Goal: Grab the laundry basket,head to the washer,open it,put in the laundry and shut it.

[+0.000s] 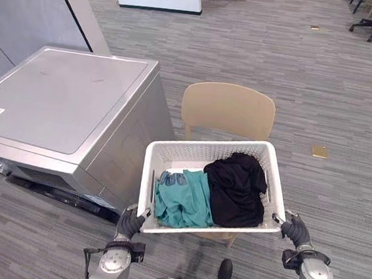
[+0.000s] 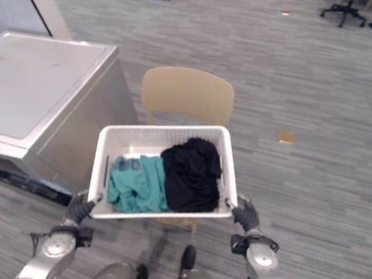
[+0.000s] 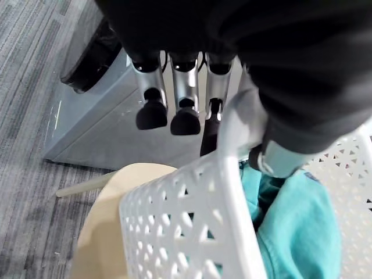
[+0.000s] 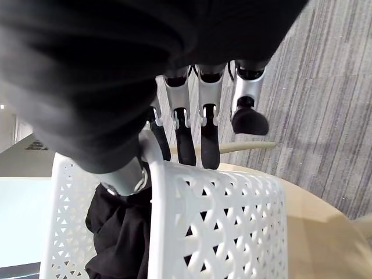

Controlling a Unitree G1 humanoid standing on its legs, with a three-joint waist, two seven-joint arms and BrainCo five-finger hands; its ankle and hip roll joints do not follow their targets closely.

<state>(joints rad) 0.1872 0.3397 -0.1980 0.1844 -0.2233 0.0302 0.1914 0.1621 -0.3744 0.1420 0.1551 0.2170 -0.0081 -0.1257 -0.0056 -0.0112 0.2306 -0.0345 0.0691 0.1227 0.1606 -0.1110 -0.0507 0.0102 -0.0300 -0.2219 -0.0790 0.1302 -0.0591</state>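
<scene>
Over the wooden chair [image 1: 228, 110] I hold the laundry basket [image 1: 171, 154] by its near corners: my left hand [image 1: 130, 223] and right hand [image 1: 295, 230] each curl fingers round the rim. Teal and black laundry [image 1: 211, 188] lies inside. So the grab looks done. The washer [image 1: 58, 101] stands just to my left, door unopened; reaching it, loading and shutting remain.

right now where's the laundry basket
The laundry basket sits over the tan chair, just right of the washer, its near corners gripped by the left hand and right hand.
</scene>
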